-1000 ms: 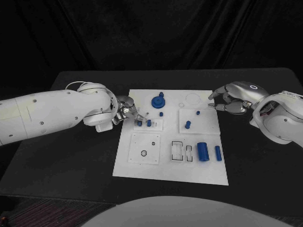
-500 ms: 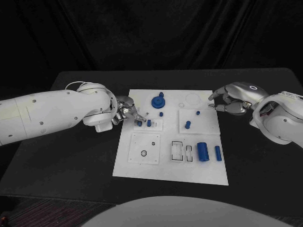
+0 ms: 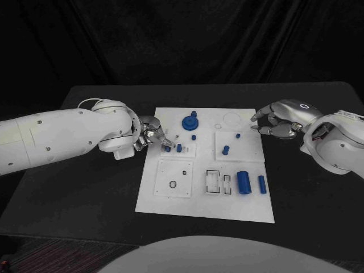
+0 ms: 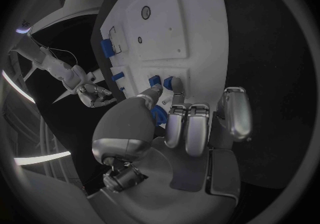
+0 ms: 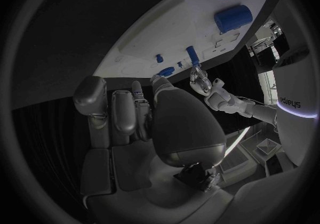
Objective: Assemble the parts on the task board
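Observation:
The white task board lies mid-table. On it are a round blue part with a post, small pegs, a short piece and two cylinders. My left hand hovers at the board's left edge by two upright blue pegs. In the left wrist view a fingertip lies against one peg with the thumb close on its other side; whether they pinch it is unclear. My right hand rests at the board's right edge, fingers curled, holding nothing.
A raised square plate with a small hole and two empty rectangular slots sit on the board's near half. A ring outline marks its far right corner. Black table surrounds the board on every side.

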